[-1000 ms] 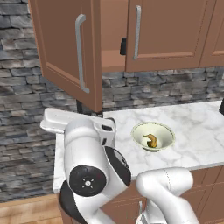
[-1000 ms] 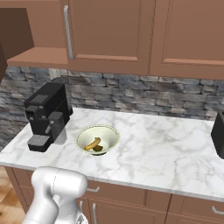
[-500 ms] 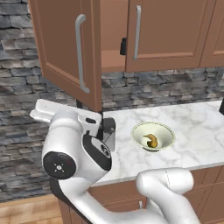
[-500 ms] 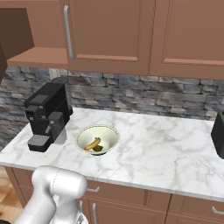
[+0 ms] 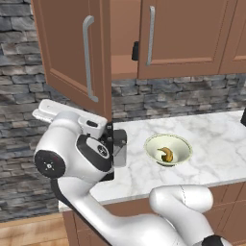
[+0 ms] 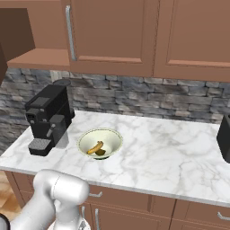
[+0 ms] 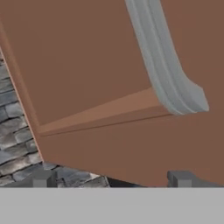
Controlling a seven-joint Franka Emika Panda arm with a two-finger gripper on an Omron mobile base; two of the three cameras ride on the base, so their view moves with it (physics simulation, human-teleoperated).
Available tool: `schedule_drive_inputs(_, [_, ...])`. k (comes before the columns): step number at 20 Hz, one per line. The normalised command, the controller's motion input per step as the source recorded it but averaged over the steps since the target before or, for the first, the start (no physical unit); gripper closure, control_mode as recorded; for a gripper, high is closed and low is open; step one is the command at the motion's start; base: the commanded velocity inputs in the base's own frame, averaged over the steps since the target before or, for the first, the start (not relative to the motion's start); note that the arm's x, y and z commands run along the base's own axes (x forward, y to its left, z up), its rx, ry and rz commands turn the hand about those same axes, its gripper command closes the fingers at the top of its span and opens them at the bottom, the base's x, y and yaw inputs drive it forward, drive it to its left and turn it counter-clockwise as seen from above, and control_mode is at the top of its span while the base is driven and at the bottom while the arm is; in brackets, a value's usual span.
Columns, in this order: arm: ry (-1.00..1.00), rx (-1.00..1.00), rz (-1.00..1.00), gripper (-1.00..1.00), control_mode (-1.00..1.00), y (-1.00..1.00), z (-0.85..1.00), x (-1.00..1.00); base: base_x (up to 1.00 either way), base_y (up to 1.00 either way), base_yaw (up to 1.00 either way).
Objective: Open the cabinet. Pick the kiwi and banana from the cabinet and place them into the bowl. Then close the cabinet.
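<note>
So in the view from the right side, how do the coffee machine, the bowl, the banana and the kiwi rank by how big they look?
Largest to smallest:
1. coffee machine
2. bowl, about as wide but much lower
3. banana
4. kiwi, a small dark lump beside the banana, partly hidden, so its size is less sure

Your gripper (image 7: 111,179), jaws wide, faces the cabinet (image 7: 87,65) door panel; silver handle (image 7: 166,74) end just above-right.

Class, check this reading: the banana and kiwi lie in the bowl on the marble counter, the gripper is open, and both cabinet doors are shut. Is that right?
Not quite. The left cabinet door stands open, as the left base view shows. The rest holds: the banana and kiwi lie in the bowl on the marble counter, and the gripper is open.
</note>
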Motion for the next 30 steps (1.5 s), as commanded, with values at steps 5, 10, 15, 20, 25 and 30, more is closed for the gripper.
schedule_drive_inputs(5, [0.00, 0.00, -0.09, -1.00, -1.00, 0.00, 0.00, 0.23, 0.00, 0.00, 0.00])
schedule_drive_inputs(10, [0.00, 0.00, -0.07, -1.00, -1.00, -0.01, 0.00, 0.07, 0.00, 0.00, 0.00])
schedule_drive_inputs(15, [0.00, 0.00, -0.06, -1.00, -1.00, -0.10, 0.00, 0.08, 0.00, 0.00, 0.00])
schedule_drive_inputs(20, [0.00, 0.00, -0.03, -1.00, -1.00, -0.29, 0.00, 0.12, 0.00, 0.00, 0.00])
schedule_drive_inputs(25, [0.00, 0.00, -0.03, -1.00, -1.00, -0.38, 0.00, 0.11, 0.00, 0.00, 0.00])
schedule_drive_inputs(30, [0.00, 0.00, -0.03, -1.00, -1.00, -0.38, 0.00, 0.10, 0.00, 0.00, 0.00])
